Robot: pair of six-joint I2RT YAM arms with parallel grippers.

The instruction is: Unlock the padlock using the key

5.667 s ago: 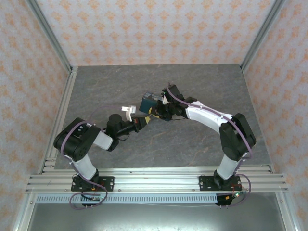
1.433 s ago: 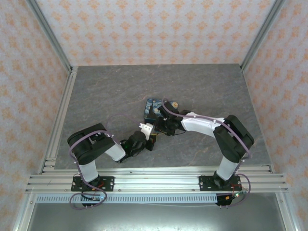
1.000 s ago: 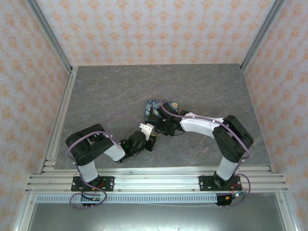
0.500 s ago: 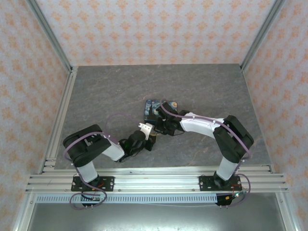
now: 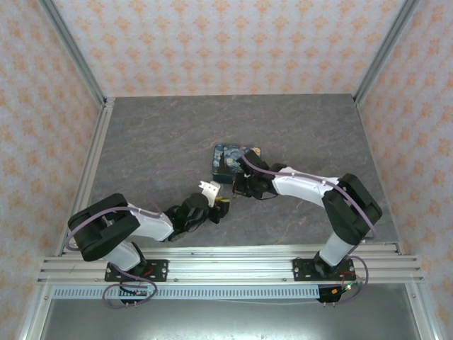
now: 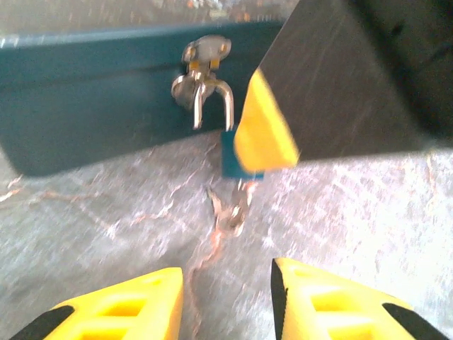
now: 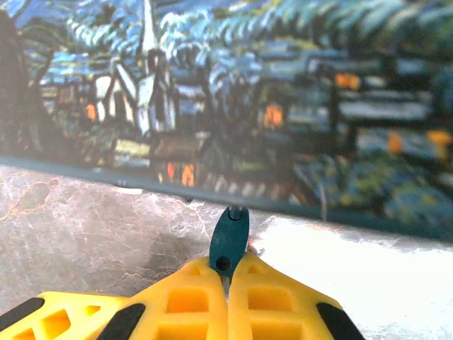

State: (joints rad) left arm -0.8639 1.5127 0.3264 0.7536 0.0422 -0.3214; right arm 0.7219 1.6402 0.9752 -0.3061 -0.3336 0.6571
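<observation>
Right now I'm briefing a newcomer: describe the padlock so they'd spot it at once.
Find the night-sky painted box, then its teal side. The padlock hangs from a hasp, pinched by the right tool: the only piece with a silver shackle over a small blue body.

Grey marbled table (image 5: pixel 170 134), orange-patterned walls (image 5: pixel 233 42), aluminium frame rails (image 5: pixel 226 265)

Bright, even light; both wrist views softly blurred.

The left pincer (image 6: pixel 226 276) has drawn back slightly from the box (image 5: pixel 226 157), toward the near-left.
</observation>
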